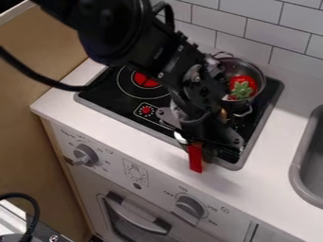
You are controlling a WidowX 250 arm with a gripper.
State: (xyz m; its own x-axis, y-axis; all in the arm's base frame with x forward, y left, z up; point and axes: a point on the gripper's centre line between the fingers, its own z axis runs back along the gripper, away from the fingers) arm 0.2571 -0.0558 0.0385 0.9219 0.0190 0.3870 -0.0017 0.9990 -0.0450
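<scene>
Hanging at the stovetop's [104, 96] five o'clock, the gripper [202, 146] is showing no tellable grip; the red-handled utensil [195, 159] beside it is seemingly awaiting placement, the green-topped toy [242, 88] already sitting in the two-o'clock pot [234, 64].

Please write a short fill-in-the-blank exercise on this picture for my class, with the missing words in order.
The flat rectangular handle near the black two-finger gripper is coloured ____.
The silver metal pot holds a red toy with ____ leaves.
In the picture, the grey sink lies to the ____ of the black stovetop.
Missing words: red; green; right
</scene>
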